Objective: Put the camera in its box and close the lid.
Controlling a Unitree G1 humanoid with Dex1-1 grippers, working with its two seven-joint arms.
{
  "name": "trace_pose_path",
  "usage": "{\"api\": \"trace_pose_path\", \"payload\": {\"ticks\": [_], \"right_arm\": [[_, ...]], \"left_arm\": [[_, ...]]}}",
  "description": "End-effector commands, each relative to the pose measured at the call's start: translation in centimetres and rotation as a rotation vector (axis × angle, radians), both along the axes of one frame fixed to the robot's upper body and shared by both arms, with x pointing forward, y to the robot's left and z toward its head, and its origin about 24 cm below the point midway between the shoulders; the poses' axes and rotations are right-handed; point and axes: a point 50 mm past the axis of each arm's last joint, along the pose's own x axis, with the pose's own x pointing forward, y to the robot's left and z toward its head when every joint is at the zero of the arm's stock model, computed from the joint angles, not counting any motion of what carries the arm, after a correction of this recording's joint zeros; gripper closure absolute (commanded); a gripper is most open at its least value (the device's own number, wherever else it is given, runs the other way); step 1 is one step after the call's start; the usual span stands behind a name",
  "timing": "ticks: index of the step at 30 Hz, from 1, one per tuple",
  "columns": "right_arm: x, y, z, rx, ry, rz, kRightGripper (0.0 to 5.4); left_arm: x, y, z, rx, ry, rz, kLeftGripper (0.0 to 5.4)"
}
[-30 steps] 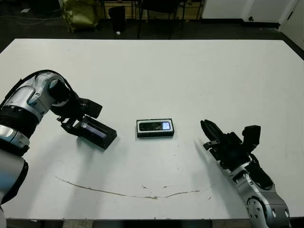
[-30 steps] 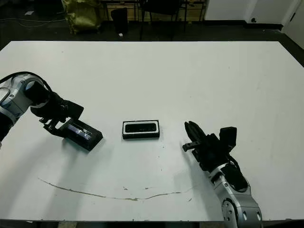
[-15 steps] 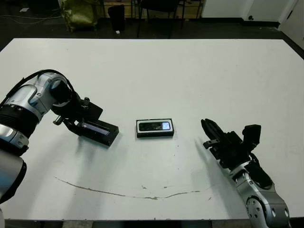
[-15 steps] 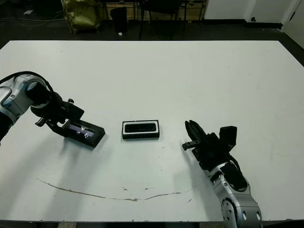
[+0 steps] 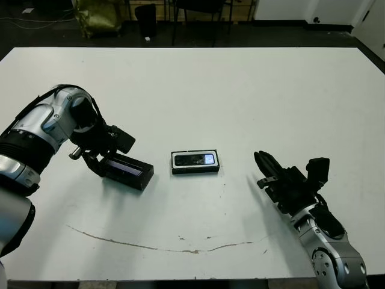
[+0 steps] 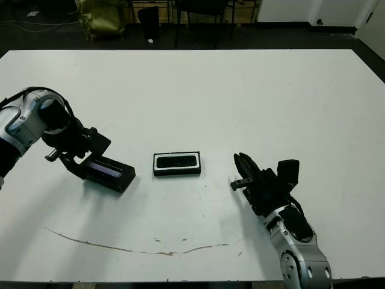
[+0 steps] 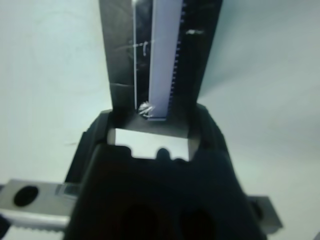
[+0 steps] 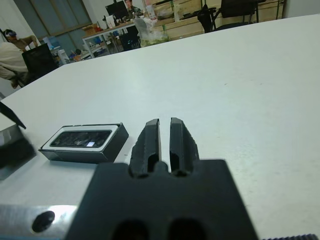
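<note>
Step in hand: you hold the lid [image 5: 125, 170] in the left gripper [image 5: 96, 158]; carry it over the box [image 5: 195, 162] and seat it.
Camera: the camera [image 5: 197, 159] already lies inside the box, mid-surface, screen up.
Left jaws: clamped on one end of the lid, which is flat, window up, just left of the box.
How to do it well: keep the lid flat, window up, square its edges with the box walls, then lower evenly.
Right jaws: the right gripper [image 5: 266, 170] is nearly closed, empty, well clear to the right.
Surface: white table [image 5: 240, 90], a thin brown streak [image 5: 156, 244] near your edge.
Room: dark floor, chairs and desks beyond.
</note>
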Motion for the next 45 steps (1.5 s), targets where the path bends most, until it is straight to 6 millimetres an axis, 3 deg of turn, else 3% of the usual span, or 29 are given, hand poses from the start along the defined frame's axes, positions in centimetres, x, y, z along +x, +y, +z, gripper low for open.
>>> {"api": "trace_pose_path", "payload": {"ticks": [1,6,22,32,45], "right_arm": [[-0.1,-0.1,-0.6,-0.006,0.026,0.006,5.4],[-0.2,-0.1,-0.8,0.001,0.038,-0.004,5.4],[-0.1,-0.2,-1.2,0.018,0.033,0.009,5.4],[-0.1,-0.2,-0.8,-0.006,-0.006,0.006,5.4],[0.0,-0.2,-0.1,-0.006,-0.015,-0.002,5.4]], "left_arm": [[0.9,0.5,2.4,-0.053,-0.076,0.067,3.48],[1.7,1.0,3.8,-0.091,-0.14,0.099,3.48],[2.0,1.0,4.1,-0.1,-0.247,0.105,3.48],[1.6,0.0,3.6,-0.3,-0.082,0.41,3.48],[-0.2,-3.3,2.8,-0.337,0.024,0.574,3.48]]}}
